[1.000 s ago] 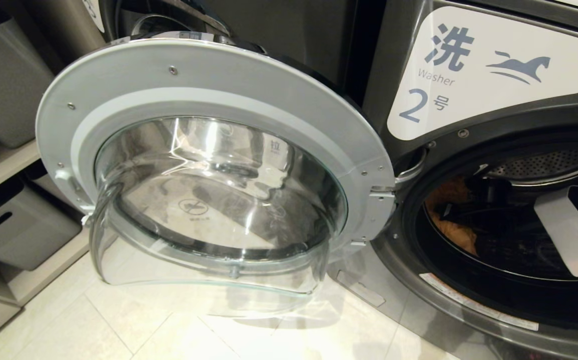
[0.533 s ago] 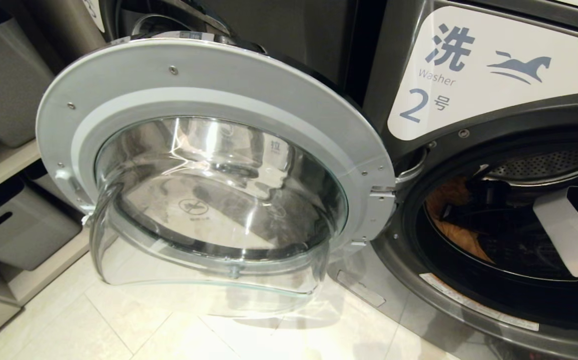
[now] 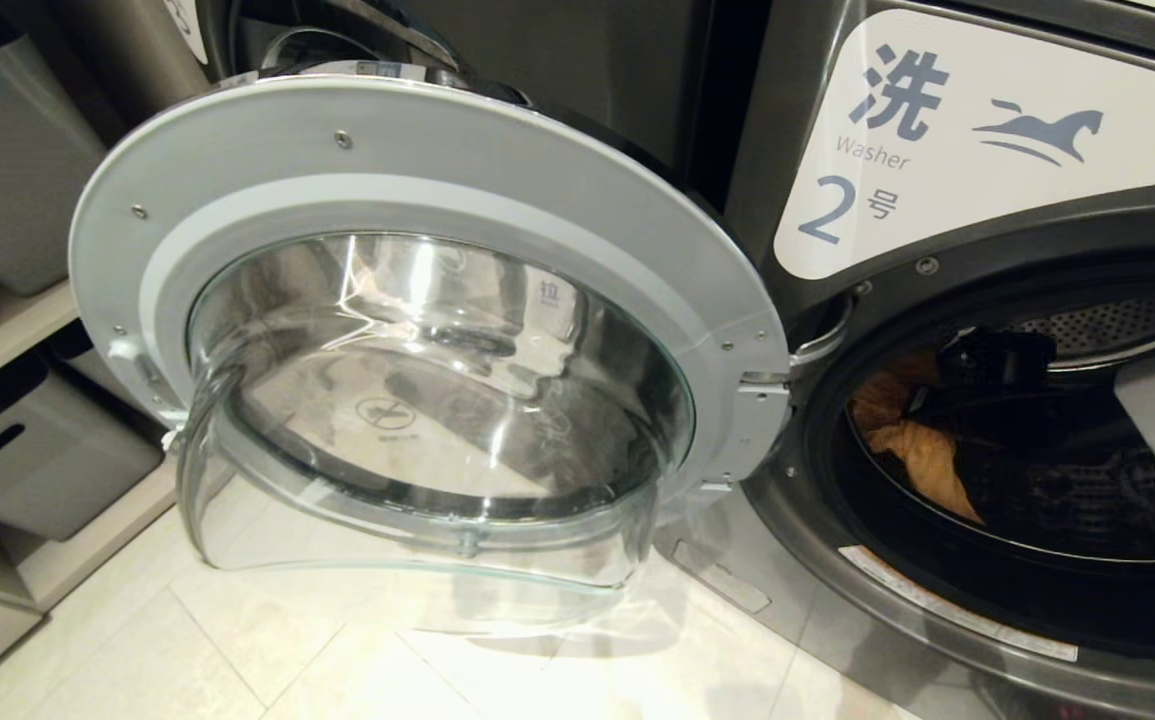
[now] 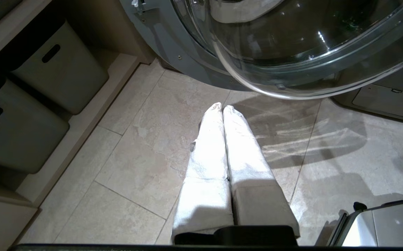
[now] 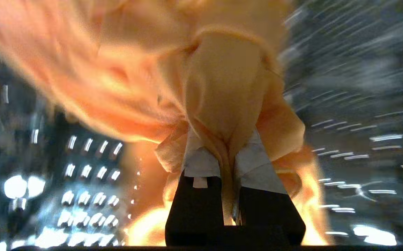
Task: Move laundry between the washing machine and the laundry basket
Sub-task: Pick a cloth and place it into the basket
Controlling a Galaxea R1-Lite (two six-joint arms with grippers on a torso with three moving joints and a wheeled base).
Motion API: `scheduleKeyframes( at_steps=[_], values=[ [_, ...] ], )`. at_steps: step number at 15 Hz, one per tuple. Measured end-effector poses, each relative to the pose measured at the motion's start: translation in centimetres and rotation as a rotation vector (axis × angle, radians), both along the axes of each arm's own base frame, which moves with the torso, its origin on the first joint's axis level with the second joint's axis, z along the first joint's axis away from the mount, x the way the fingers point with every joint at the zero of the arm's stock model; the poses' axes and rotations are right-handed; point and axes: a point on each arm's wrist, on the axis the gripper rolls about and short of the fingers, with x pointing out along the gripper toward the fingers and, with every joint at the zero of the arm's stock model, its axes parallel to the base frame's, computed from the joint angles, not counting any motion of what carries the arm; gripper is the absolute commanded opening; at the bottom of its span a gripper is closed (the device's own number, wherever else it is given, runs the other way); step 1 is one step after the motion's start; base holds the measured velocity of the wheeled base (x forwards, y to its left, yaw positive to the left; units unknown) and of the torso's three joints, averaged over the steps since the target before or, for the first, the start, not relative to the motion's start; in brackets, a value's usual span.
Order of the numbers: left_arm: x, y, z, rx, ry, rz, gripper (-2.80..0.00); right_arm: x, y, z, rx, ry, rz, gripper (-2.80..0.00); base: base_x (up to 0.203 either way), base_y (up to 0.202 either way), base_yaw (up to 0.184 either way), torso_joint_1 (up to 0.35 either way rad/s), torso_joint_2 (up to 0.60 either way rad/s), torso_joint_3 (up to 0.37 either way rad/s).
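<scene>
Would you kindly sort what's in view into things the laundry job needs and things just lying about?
Job:
washing machine number 2
its open door
orange-yellow garment
right gripper, shut on the garment

Lying about:
grey storage bins
left gripper, parked over the floor tiles

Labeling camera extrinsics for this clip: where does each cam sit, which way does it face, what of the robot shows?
Head view: high, looking forward and down at the washing machine and its open door; the right arm reaches into the drum.
Left wrist view: behind the shut left gripper, facing the floor; fingers show.
Right wrist view: inside the drum, behind the right gripper, shut on the orange-yellow garment.
Shared: head and left wrist both show the door; head and right wrist the garment.
</scene>
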Motion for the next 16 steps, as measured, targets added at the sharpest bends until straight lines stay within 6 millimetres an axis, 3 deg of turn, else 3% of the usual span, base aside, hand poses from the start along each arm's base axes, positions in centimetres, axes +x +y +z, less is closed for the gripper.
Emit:
scheduleKeyframes(
  at_steps=[11, 16],
  values=[
    [0.0, 0.0, 0.0, 0.000, 0.000, -0.001, -2.80, -4.3, 0.9, 1.8, -0.270, -0.320, -0.082, -2.80, 0.000, 0.000, 0.000, 0.000, 0.00, 0.000],
    [0.0, 0.0, 0.0, 0.000, 0.000, -0.001, -2.80, -8.2, 1.8, 2.5, -0.385, -0.375, -0.024, -2.80, 0.000, 0.000, 0.000, 0.000, 0.00, 0.000]
  ],
)
